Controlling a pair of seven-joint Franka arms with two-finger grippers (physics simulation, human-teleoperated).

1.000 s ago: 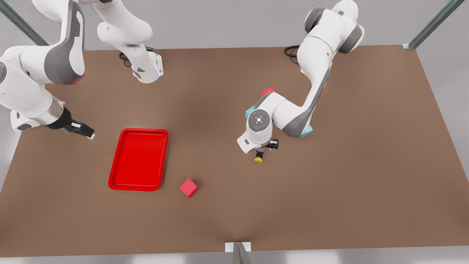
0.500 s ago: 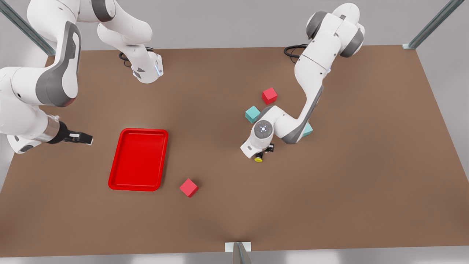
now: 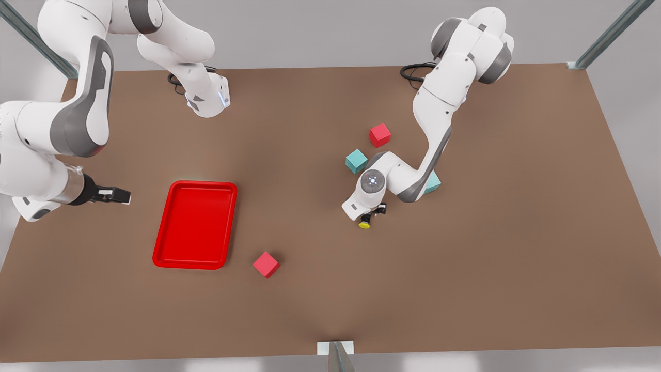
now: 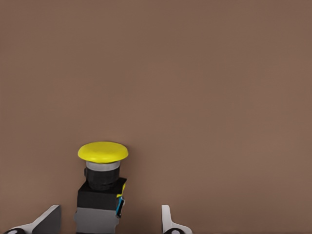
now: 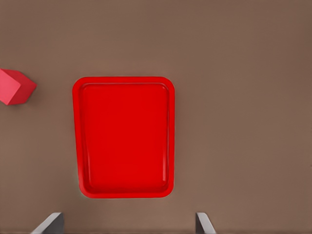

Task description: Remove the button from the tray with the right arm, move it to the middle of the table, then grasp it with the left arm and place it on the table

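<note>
The button [image 4: 100, 187], with a yellow cap and a grey-and-black body, sits between the fingers of my left gripper [image 4: 109, 219]. There is a gap on each side of it, so the gripper is open. In the front view the button [image 3: 364, 224] is low over the brown table [image 3: 490, 232] near its middle, just beyond the left gripper [image 3: 373, 213]. The red tray [image 3: 195, 225] lies on the front view's left and holds nothing. My right gripper [image 3: 121, 196] hangs open beside the tray's left edge; its wrist view looks down on the tray [image 5: 78, 136] past its fingertips [image 5: 51, 224].
A red cube [image 3: 266, 264] lies right of the tray's near corner and is visible as the red cube [image 5: 14, 87] from the right wrist. Behind the left arm sit a red cube [image 3: 379, 135] and two teal cubes [image 3: 356, 160] [image 3: 433, 183].
The left arm has lowered its wrist toward the table with the button, uncovering the cubes behind it. The right arm has drawn back slightly from the tray.
</note>
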